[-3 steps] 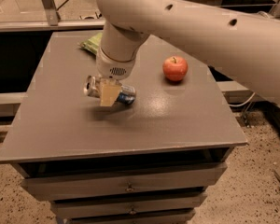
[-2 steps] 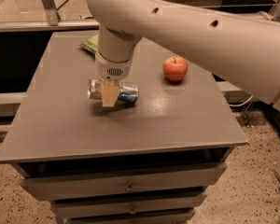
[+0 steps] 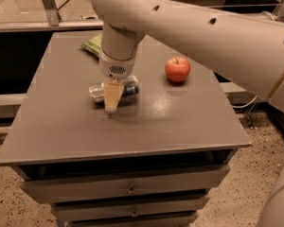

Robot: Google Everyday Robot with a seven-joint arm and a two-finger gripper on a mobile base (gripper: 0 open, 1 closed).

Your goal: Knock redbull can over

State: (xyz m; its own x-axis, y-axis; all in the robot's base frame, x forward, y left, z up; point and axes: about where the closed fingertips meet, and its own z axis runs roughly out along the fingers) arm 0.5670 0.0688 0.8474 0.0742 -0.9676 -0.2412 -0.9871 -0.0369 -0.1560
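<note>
The gripper (image 3: 110, 107) points straight down over the table (image 3: 180, 122), and honestly can't tell if it's open or closed. The redbull can (image 3: 97, 91) lies on its side right behind it. A red apple (image 3: 177, 69) sits further off, and a green bag (image 3: 92, 44) is near the back edge.

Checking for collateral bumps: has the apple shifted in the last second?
No. The apple keeps its spot near the table's right edge; the hand hangs left of it, at the lying redbull can.
</note>
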